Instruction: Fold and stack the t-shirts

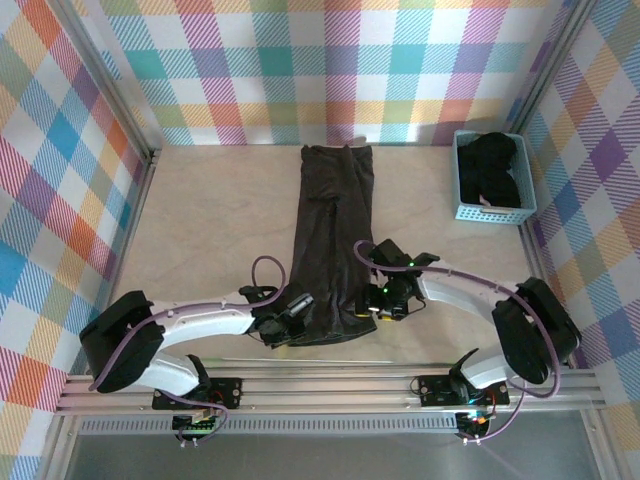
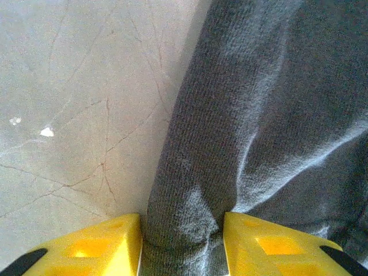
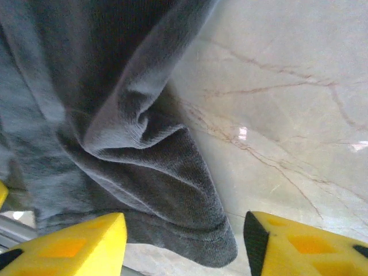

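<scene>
One dark t-shirt [image 1: 332, 230] lies folded into a long narrow strip down the middle of the table. My left gripper [image 1: 290, 322] is at its near left corner. In the left wrist view the yellow fingers [image 2: 123, 241] stand on both sides of a bunched ridge of the t-shirt [image 2: 259, 115], and the left gripper [image 2: 181, 233] is still closing on it. My right gripper [image 1: 386, 300] is at the near right corner. There the right gripper [image 3: 185, 233] stands open around the rounded hem corner of the t-shirt [image 3: 86, 86], with a gap beside the right finger [image 3: 299, 247].
A light-blue lattice basket [image 1: 465, 212] holding more dark t-shirts [image 1: 490, 165] stands at the back right by the checked wall. Bare marble tabletop [image 1: 210, 220] lies left of the strip and also right of it. The aluminium rail [image 1: 330, 385] runs along the near edge.
</scene>
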You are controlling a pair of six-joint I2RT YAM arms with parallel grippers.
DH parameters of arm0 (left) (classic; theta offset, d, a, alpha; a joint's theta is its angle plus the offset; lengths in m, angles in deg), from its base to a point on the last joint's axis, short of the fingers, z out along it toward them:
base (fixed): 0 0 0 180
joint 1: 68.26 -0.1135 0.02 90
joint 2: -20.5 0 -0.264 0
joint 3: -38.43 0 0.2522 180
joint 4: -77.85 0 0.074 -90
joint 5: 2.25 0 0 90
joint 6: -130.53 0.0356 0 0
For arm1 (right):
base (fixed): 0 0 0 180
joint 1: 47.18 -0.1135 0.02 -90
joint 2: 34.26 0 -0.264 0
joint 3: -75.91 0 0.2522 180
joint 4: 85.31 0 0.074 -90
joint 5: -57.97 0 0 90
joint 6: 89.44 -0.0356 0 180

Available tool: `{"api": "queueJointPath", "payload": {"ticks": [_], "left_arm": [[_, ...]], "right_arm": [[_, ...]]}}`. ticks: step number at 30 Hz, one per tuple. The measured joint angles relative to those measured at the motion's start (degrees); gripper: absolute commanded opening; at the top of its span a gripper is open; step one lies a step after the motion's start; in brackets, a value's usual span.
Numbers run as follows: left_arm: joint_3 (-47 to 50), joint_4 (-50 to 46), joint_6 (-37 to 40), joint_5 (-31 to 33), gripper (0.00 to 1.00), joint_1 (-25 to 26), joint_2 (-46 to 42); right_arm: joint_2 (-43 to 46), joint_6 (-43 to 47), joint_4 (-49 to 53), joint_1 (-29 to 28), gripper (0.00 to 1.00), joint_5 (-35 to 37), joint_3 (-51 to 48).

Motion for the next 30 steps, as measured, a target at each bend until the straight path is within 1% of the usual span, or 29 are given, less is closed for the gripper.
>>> {"api": "queueJointPath", "payload": {"ticks": [4, 5, 8, 12, 14, 16, 17, 20, 23, 30], "left_arm": [[-0.74, -1.64, -0.15, 0.83, 0.26, 0.26, 0.72], [-0.79, -1.73, -0.31, 0.92, 0.23, 0.28, 0.72], [-0.83, -1.66, -0.44, 1.03, 0.16, 0.31, 0.7], [-0.87, 3.52, -0.5, 0.39, 0.1, 0.59, 1.42], [-0.81, 5.64, -0.59, -0.02, 0.07, 0.68, 1.6], [-0.61, 7.02, -0.76, -0.17, 0.01, 0.68, 1.57], [-0.5, 7.43, -0.83, -0.22, 0.0, 0.7, 1.55], [0.37, 7.78, -0.81, -0.44, 0.0, 0.7, 0.52], [1.51, 6.82, -0.83, -0.46, 0.0, 0.87, -2.03], [4.83, 3.91, -1.27, -0.15, 0.0, 2.01, -12.39]], "right_arm": [[-2.84, -0.94, -0.11, -1.79, 0.51, 0.66, 0.02], [-3.67, -1.05, -0.07, -2.32, 0.5, 1.07, 0.04], [-4.0, -2.05, 0.44, -3.39, 0.39, 2.49, 0.57], [-3.67, -4.39, 1.33, -4.9, 0.21, 5.66, 0.55], [-2.93, -6.56, 0.63, -6.82, 0.16, 5.33, 0.39], [-1.4, -8.81, -0.15, -9.07, 0.07, 4.7, 0.2], [-0.15, -9.97, -0.42, -10.05, 0.04, 4.42, -0.13], [4.61, -13.51, -0.55, -11.3, 0.0, 4.33, -1.97], [8.52, -15.87, 0.31, -11.56, 0.0, 5.44, -3.76], [11.56, -18.4, 1.46, -11.63, 0.0, 7.15, -6.67]]}}
